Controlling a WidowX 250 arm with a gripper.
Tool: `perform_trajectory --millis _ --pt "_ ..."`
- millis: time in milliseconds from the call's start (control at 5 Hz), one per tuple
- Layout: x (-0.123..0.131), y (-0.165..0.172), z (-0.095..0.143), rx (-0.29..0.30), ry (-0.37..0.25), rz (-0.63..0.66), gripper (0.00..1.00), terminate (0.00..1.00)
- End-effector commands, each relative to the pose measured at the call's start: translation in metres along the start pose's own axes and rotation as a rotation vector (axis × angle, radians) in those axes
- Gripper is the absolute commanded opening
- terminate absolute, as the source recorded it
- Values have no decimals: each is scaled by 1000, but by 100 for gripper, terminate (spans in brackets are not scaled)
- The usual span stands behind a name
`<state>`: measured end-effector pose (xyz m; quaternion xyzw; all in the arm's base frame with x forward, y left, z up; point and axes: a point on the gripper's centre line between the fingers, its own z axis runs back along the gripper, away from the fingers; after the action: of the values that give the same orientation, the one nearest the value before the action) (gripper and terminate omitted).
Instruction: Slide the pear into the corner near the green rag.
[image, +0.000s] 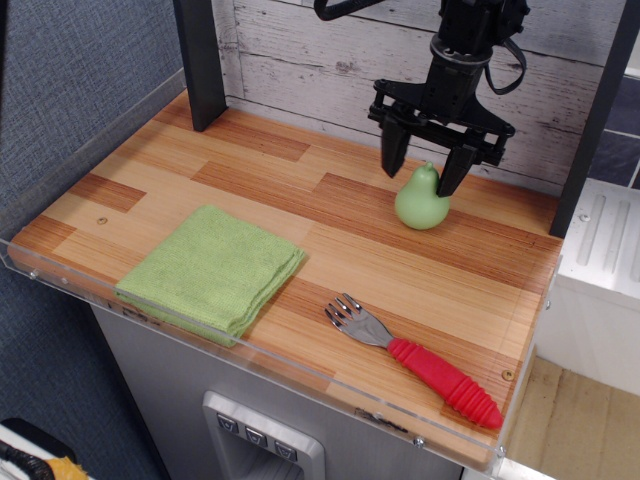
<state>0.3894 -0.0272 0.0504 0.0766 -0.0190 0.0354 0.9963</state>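
Note:
The pale mint-green pear (421, 200) stands upright on the wood-plank tabletop at the back right. My black gripper (421, 173) hangs over it, open, with one finger on each side of the pear's narrow top; I cannot tell if they touch it. The green rag (211, 269) lies flat at the front left, far from the pear. The corner (40, 250) next to the rag is at the table's front left, edged by a clear acrylic rim.
A fork with a red handle (415, 360) lies at the front right. A dark post (200, 62) stands at the back left, another (597, 115) at the right. A white plank wall (300, 55) closes the back.

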Motion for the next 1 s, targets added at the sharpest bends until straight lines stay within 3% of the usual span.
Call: perform_trajectory --millis 0,200,400,800 --pt "7 6 11 -26 -36 17 0 0" --pt "4 21 27 -22 -38 61 0 0" --pt "-5 53 41 18 -69 187 0 0" --pt "-34 132 35 87 -11 416 0 0"
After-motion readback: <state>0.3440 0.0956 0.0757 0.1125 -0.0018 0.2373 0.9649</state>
